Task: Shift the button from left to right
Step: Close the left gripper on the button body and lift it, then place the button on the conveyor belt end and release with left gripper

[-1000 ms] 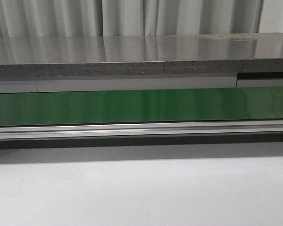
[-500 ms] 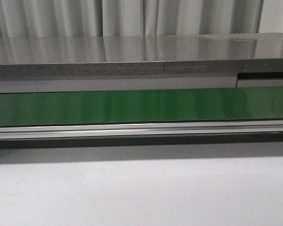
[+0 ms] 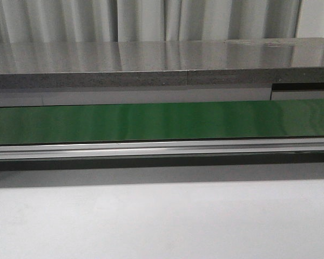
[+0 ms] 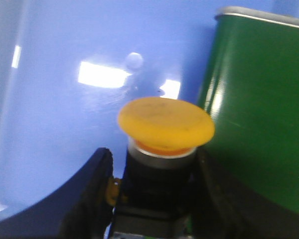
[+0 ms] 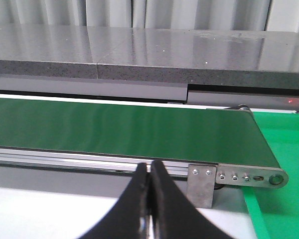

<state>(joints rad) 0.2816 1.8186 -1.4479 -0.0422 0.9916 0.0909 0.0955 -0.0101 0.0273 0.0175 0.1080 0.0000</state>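
One button (image 4: pixel 165 119), yellow cap, seemingly pinched by left end effector (image 4: pixel 152 199), right end effector (image 5: pixel 149 199) pressed together

Factory-style workshop; green conveyor belt (image 3: pixel 162 121); metal rail (image 3: pixel 162 149)

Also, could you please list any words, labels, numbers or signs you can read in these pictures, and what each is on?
None can be read.
The button: plain yellow cap, no print showing; the body between the left pincer fingers is dark and blurred.
The green belt: no marks.
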